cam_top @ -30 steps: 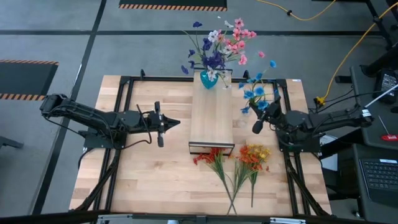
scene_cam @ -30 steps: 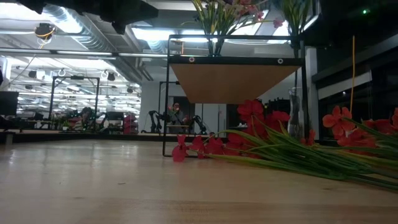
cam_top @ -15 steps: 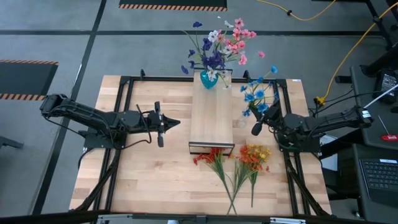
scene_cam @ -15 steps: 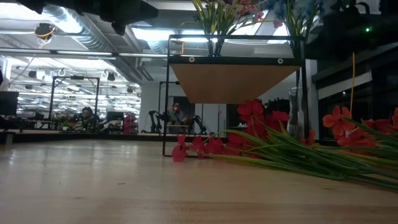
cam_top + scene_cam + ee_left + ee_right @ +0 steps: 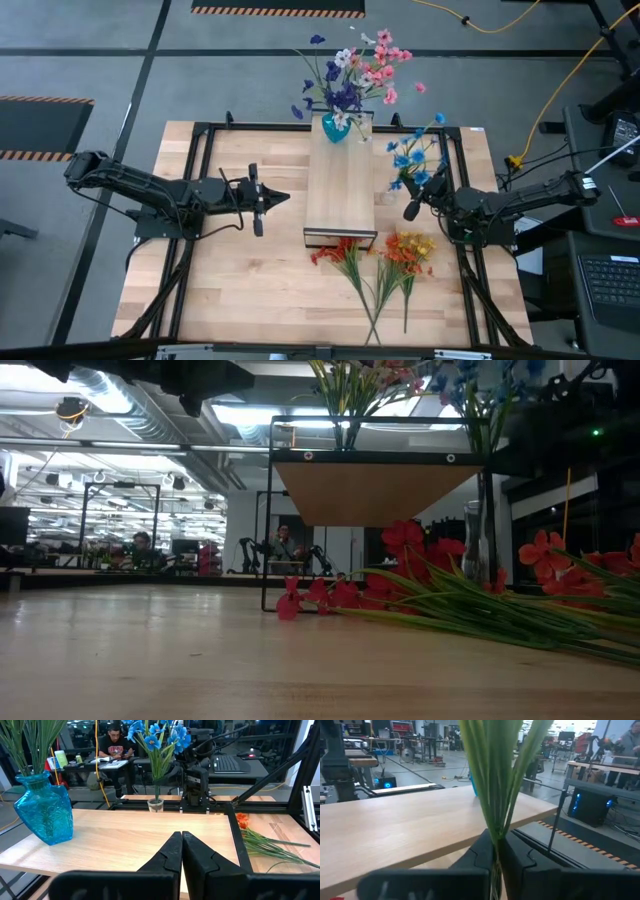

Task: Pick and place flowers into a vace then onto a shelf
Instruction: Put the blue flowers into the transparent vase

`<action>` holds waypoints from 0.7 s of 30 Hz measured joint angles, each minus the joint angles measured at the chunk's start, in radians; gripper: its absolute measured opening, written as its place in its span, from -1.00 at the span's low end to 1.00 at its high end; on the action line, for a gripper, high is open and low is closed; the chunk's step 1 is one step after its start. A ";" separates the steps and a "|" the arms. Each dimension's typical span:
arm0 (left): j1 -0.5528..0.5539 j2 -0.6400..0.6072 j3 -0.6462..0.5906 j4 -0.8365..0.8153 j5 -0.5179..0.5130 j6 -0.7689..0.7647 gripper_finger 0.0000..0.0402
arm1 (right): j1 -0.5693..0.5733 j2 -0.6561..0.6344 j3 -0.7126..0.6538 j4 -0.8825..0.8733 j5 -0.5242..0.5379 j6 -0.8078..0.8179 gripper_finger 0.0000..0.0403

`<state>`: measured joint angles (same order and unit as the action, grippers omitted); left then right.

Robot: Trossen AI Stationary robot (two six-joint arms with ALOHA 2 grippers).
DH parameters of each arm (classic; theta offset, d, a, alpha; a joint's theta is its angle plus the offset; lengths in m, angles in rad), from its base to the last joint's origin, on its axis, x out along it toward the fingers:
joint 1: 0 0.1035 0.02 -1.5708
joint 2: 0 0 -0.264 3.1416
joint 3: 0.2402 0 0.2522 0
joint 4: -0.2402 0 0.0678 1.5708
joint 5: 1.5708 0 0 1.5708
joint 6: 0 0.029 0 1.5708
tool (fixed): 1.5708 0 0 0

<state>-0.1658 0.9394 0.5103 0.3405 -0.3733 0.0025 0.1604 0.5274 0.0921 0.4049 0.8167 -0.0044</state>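
The right gripper [image 5: 410, 207] is clenched on the green stems of the blue sprig [image 5: 412, 155]. The stems rise straight up between its fingers, with the blooms high above the jaws. Below the jaws, the stem ends appear to sit in the small glass [image 5: 155, 805], which stands on the table just beside the shelf [image 5: 340, 190].

The step in hand looks like seating this sprig, so the jaws should part slowly and only a little, letting the stems settle against the rim. They should then draw back level, away from the glass (it is light and top-heavy with those blooms, and likely to tip). A sideways drag or a snagged leaf could pull it over.

The left gripper [image 5: 283, 198] waits on the shelf's other side, clenched on nothing. The blue vase [image 5: 335, 128] stands ahead of it and off to one side.
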 joint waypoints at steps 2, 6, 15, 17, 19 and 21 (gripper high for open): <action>0.000 0.000 0.000 0.000 0.000 0.000 -0.96 | 0.000 0.000 0.000 -0.003 -0.008 -0.001 -0.83; 0.000 0.000 0.000 0.000 0.000 0.000 -0.95 | 0.000 0.000 0.000 -0.004 -0.016 0.001 -0.71; 0.000 0.000 0.000 0.000 0.000 -0.024 -0.96 | 0.000 0.000 0.000 -0.033 -0.054 0.007 -0.41; 0.000 0.000 0.000 0.000 0.000 -0.034 -0.97 | 0.000 0.000 0.000 -0.044 -0.054 0.027 -0.33; 0.000 0.000 0.000 0.000 0.000 -0.043 -0.97 | 0.000 0.000 0.000 -0.047 -0.054 0.028 -0.26; 0.000 0.000 0.000 0.000 0.000 -0.043 -0.96 | 0.000 0.000 0.000 -0.047 -0.054 0.027 -0.20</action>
<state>-0.1657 0.9394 0.5106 0.3405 -0.3733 -0.0406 0.1600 0.5274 0.0925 0.3584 0.7628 0.0223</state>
